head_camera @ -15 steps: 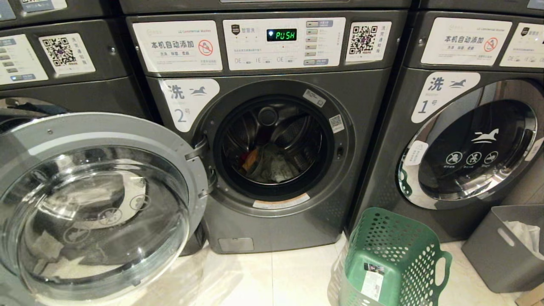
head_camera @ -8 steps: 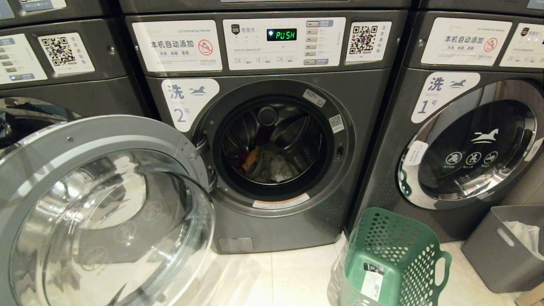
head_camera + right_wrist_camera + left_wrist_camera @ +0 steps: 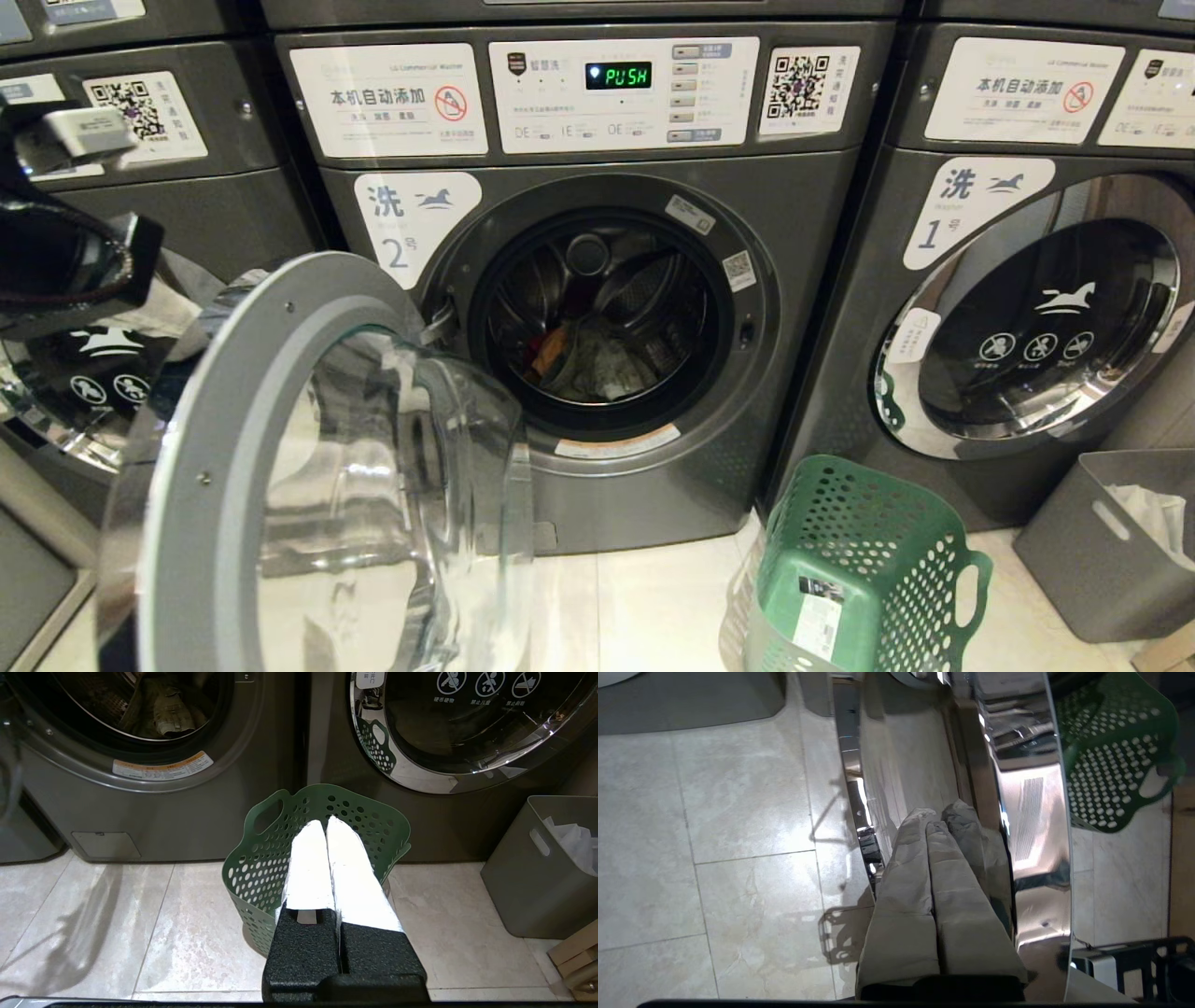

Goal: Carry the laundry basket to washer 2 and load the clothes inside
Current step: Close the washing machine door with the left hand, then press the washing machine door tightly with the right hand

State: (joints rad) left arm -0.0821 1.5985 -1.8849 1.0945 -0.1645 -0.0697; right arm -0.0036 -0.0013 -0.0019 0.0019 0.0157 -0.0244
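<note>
Washer 2 [image 3: 411, 224] stands in the middle with its round glass door [image 3: 308, 467] swung about halfway out from the drum opening. Inside the drum lie clothes [image 3: 583, 359]: an orange piece beside pale patterned cloth. My left arm [image 3: 65, 252] reaches in at the upper left behind the door. The left gripper [image 3: 936, 812] is shut and empty, its cloth-covered fingers lying along the door's chrome rim [image 3: 1031, 812]. The green laundry basket [image 3: 859, 569] stands on the floor between washers 2 and 1, with nothing visible inside. My right gripper [image 3: 325, 821] is shut and empty, short of the basket [image 3: 261, 868] and pointing toward it.
Washer 1 [image 3: 971, 205] on the right has its door shut. A grey bin [image 3: 1083, 569] with a white bag stands at the far right, with cardboard [image 3: 577, 952] beside it. Another washer [image 3: 187, 205] stands at the left. Pale floor tiles [image 3: 644, 616] lie before the machines.
Washer 2's door has swung from wide open toward the drum opening. My left arm has come into the head view at the upper left, behind the door. The basket has not moved.
</note>
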